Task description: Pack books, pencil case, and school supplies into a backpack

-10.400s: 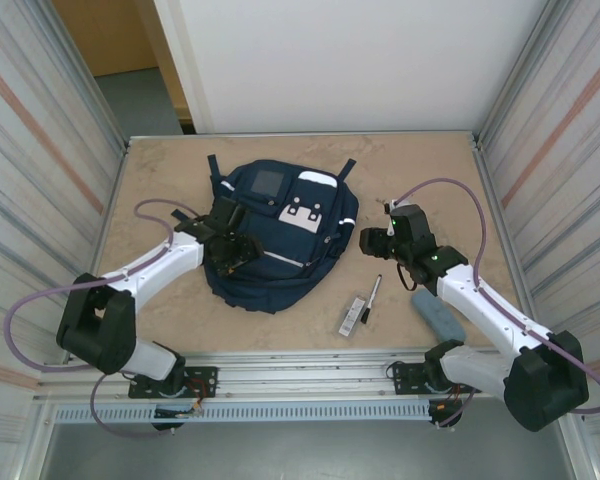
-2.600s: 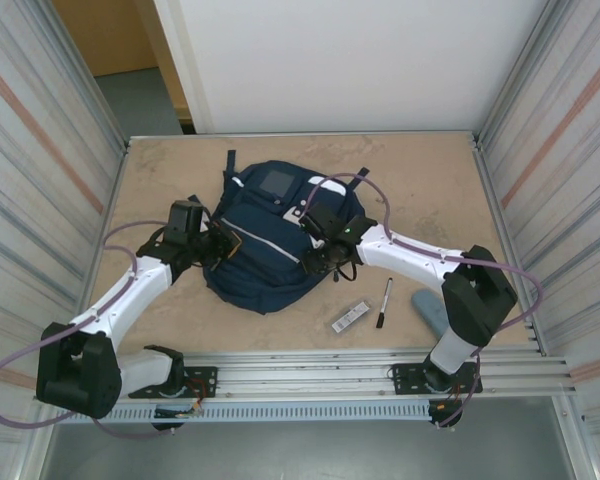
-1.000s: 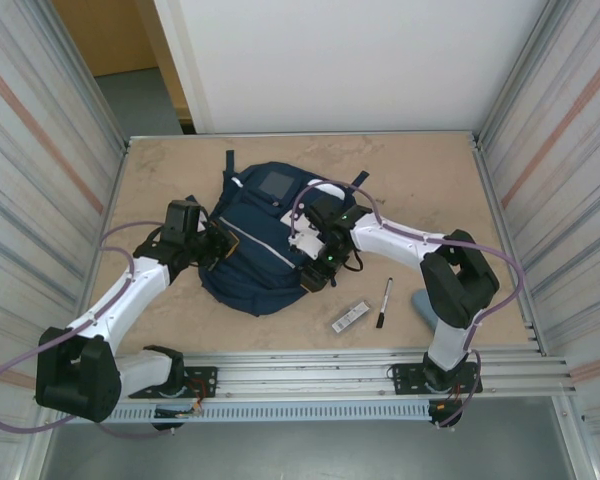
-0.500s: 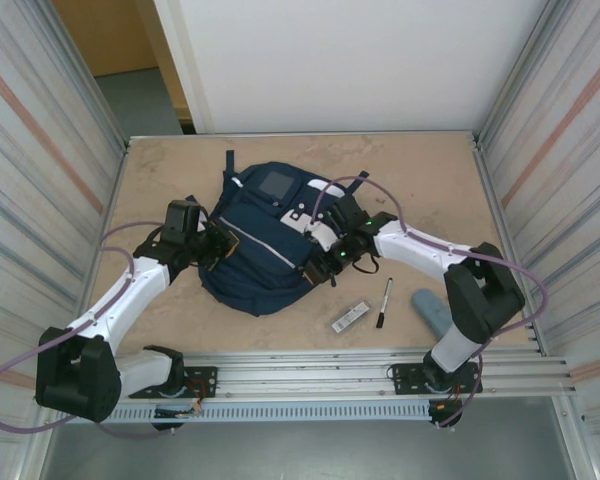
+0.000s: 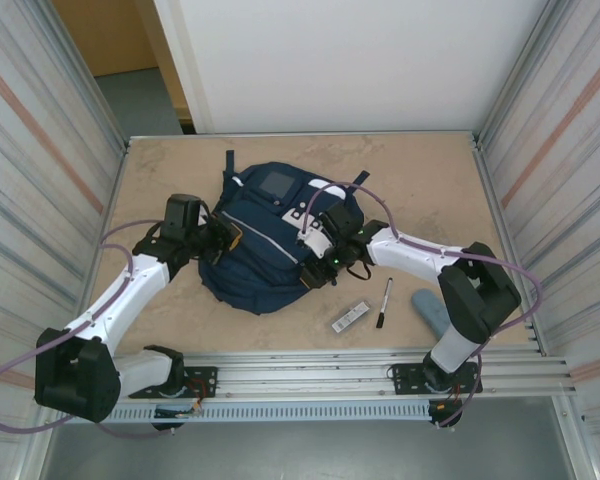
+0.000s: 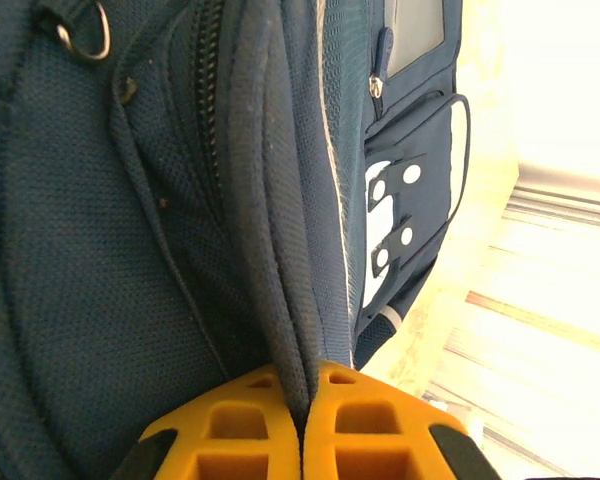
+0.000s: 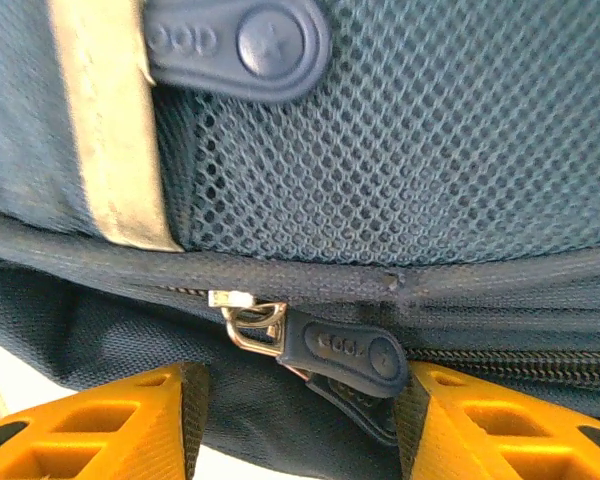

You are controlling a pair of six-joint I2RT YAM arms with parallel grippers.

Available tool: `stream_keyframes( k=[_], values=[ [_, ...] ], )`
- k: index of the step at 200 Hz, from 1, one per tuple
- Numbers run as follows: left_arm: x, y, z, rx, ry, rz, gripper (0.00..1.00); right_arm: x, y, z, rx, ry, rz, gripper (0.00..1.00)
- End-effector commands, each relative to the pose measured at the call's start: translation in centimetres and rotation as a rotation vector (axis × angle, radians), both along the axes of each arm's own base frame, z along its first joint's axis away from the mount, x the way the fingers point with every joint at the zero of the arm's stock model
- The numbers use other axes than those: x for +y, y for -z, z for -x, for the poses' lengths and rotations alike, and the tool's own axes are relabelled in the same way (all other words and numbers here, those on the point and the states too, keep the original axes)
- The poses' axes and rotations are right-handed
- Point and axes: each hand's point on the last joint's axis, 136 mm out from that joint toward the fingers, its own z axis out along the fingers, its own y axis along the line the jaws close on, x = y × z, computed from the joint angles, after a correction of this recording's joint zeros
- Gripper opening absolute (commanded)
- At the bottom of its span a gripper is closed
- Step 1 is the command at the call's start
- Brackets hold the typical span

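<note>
The navy backpack [image 5: 263,272] lies mid-table with its grey front panel at the far end. My left gripper [image 5: 223,238] is at its left side, shut on a raised fold of backpack [image 6: 160,250] fabric; its orange fingers [image 6: 230,430] pinch the seam. My right gripper [image 5: 317,272] is at the backpack's lower right edge, open. In the right wrist view a blue zipper pull [image 7: 348,350] on a metal ring lies between the jaws, close to the right finger [image 7: 500,425]. The pen [image 5: 383,302] and the white-and-black bar [image 5: 351,317] lie right of the backpack. The pencil case [image 5: 427,304] is partly behind my right arm. The books are out of view.
Metal walls stand on both sides of the table, and an aluminium rail runs along the near edge. My right arm's elbow [image 5: 475,295] hangs over the table's right front. Bare tabletop [image 5: 420,180] lies beyond and right of the backpack.
My right gripper has shifted slightly along the backpack's lower right edge and back, with its elbow swinging. My left gripper has stayed shut on the fold, lifting it a little.
</note>
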Motion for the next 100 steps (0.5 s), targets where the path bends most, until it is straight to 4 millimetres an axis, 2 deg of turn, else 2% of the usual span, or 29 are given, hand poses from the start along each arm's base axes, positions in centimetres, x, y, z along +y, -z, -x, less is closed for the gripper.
stream_keyframes(
  k=[1,17,35,55,74,100],
  values=[
    [-1.4,-5.5,-1.3,-0.136,0.019,0.09,0.0,-1.0,1.2,-0.3,-0.03,-0.021,0.068,0.54],
    [-1.5,-5.8,-1.5,-0.141,0.022,0.095,0.0,-0.9,1.2,-0.5,-0.046,-0.019,0.064,0.53],
    [-1.6,-5.8,-1.7,-0.139,0.024,0.095,0.0,-0.5,1.2,-0.9,-0.049,-0.009,0.055,0.46],
    [-1.6,-5.4,-1.7,-0.131,0.014,0.105,0.0,0.3,1.5,-0.3,-0.063,-0.023,0.058,0.4],
    [-1.6,-5.3,-1.6,-0.131,0.021,0.106,0.0,1.0,1.7,0.2,-0.061,-0.032,0.047,0.28],
    [-1.4,-4.6,-1.4,-0.12,0.008,0.102,0.0,1.9,0.7,0.4,-0.047,-0.004,-0.025,0.15]
  ],
)
